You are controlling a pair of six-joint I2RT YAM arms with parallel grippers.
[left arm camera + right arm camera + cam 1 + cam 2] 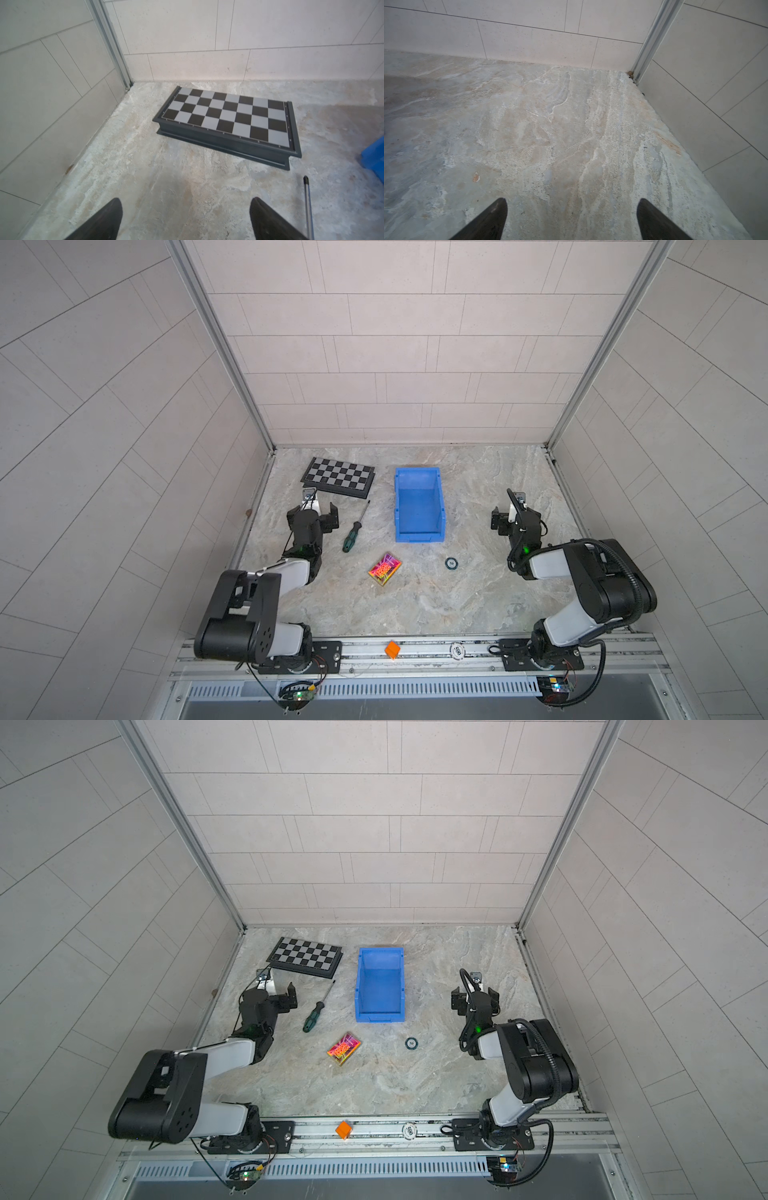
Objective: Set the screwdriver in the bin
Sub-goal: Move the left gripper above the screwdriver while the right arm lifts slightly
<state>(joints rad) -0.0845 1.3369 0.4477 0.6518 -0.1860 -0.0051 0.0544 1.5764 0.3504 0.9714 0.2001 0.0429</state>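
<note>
Both crouch low, folded: left claw (186, 200) gapes empty beside the screwdriver (355, 531), right claw (572, 200) gapes empty.

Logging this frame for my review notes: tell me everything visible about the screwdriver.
The screwdriver is slim, with a dark green and black handle, plastic by its look, and a thin metal shaft with a dark tip. It lies flat on the marbled table, handle toward the robot, tip pointing away and slightly right. It sits between the open left gripper and the blue bin, outside the bin, touching only the table.
</note>
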